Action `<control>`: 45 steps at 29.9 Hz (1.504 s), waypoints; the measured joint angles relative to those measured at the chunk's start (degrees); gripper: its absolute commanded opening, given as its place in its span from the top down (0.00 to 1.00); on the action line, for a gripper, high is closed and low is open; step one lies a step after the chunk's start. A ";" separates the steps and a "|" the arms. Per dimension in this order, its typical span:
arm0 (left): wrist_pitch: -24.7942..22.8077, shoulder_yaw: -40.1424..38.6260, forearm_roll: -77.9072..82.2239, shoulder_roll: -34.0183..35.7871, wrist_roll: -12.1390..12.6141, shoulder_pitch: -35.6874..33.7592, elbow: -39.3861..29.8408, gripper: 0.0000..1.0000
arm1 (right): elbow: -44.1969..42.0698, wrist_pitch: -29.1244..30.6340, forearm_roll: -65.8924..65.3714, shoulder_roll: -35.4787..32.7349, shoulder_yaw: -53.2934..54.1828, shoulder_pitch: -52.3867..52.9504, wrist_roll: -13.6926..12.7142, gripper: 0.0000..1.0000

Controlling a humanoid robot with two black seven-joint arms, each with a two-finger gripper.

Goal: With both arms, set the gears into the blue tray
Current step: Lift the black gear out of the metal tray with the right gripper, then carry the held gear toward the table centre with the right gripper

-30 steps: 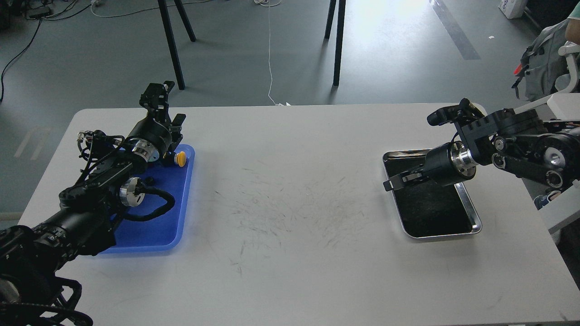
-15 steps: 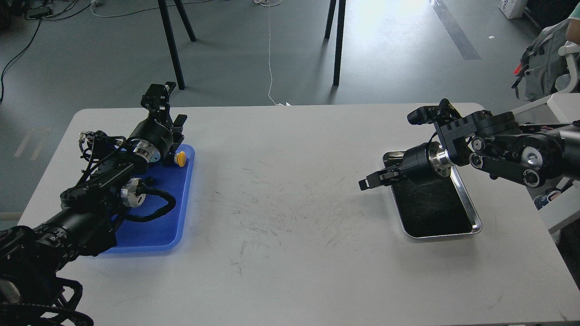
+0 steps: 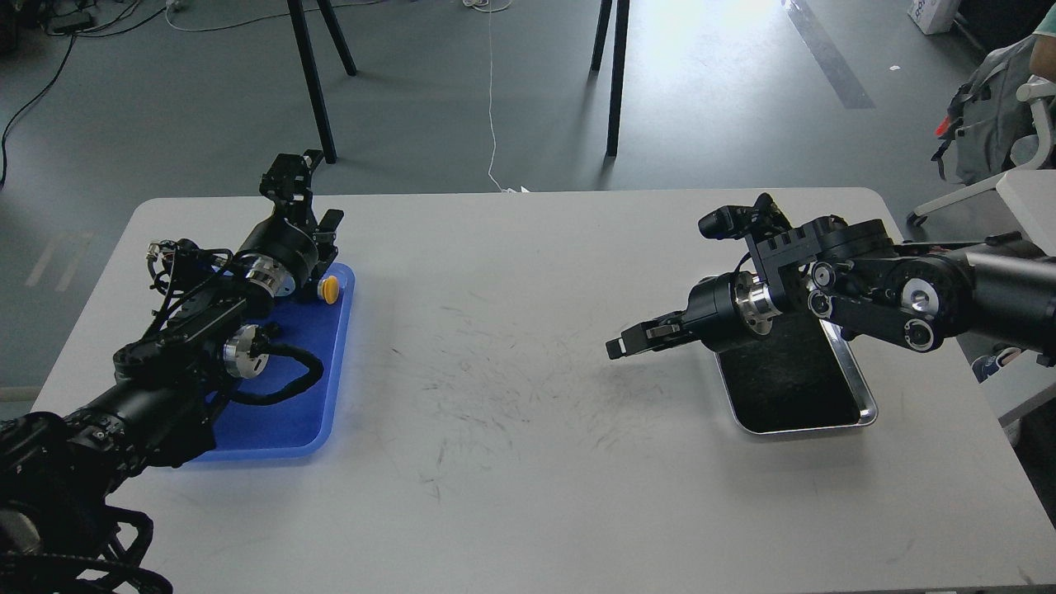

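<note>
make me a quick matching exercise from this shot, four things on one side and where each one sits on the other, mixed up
Things:
1. blue tray
2. steel tray
3. yellow push-button
4. right tool

Places:
A. above the bare white table, left of the steel tray
B. on the table's right side, under the right arm
C. on the table's left side, under the left arm
D. in the far right corner of the blue tray

Pairs: 1-C, 2-B, 3-D, 4-A

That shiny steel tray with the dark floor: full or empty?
Looks empty: the shiny steel tray shows only bare dark floor, though the right arm hides its far end.
</note>
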 measured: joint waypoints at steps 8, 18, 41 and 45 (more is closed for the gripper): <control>0.00 0.01 0.00 0.00 0.00 -0.01 0.00 0.02 | -1.88 0.00 -0.01 2.80 1.65 -1.66 0.00 0.77; -0.09 0.01 0.00 0.25 0.00 -0.01 0.00 0.02 | -5.98 0.00 0.04 6.36 4.20 -4.36 0.00 0.77; -0.09 0.01 0.00 0.22 0.00 -0.06 0.00 0.02 | -11.51 0.00 0.43 12.43 8.75 -9.54 0.00 0.77; -0.09 0.01 0.00 0.45 0.00 -0.06 0.00 0.02 | -12.70 0.00 0.43 13.22 9.28 -10.14 0.00 0.77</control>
